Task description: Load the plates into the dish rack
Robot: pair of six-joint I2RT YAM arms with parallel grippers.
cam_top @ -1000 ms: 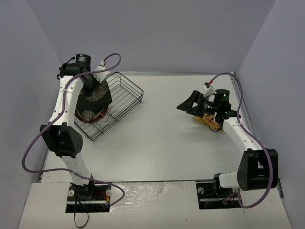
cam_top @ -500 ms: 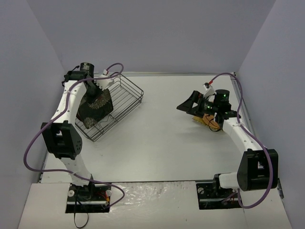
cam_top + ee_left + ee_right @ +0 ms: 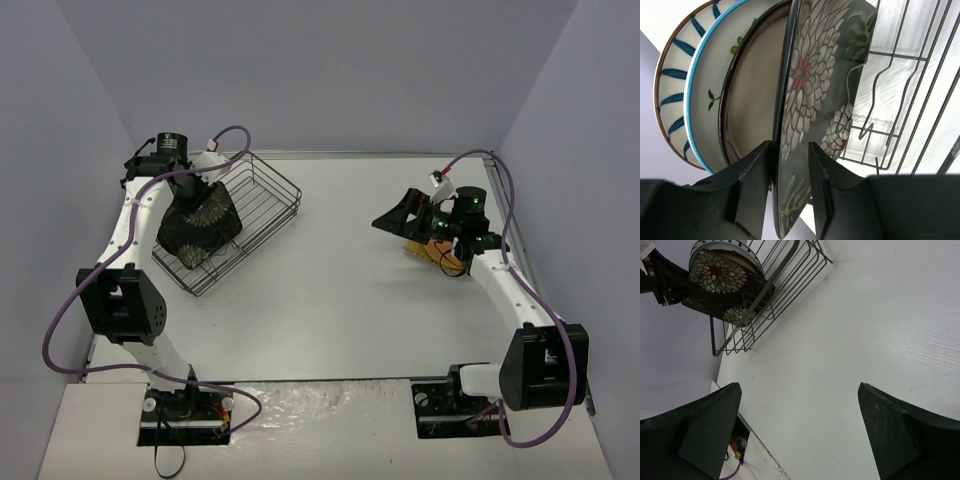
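Observation:
The wire dish rack (image 3: 268, 192) stands at the back left. Its wires also show in the left wrist view (image 3: 900, 55) and the right wrist view (image 3: 785, 280). My left gripper (image 3: 188, 188) (image 3: 790, 165) is opening around the dark square flowered plate (image 3: 202, 222) (image 3: 815, 85), which stands on edge in the rack. Behind it stand the red-brown-rimmed pale plate (image 3: 752, 100), the white fruit-motif plate (image 3: 710, 75) and the striped plate (image 3: 675, 85). My right gripper (image 3: 392, 215) (image 3: 799, 390) is open and empty above the table. The orange-tan plate (image 3: 443, 258) lies under the right arm, mostly hidden.
Purple-grey walls close in the table on the left, back and right. The rack sits close to the left wall. The white table (image 3: 330, 290) lies between rack and right arm. Purple cables loop off both arms.
My left gripper has lowered the dark square plate into the rack, against the other plates. The right arm has barely moved.

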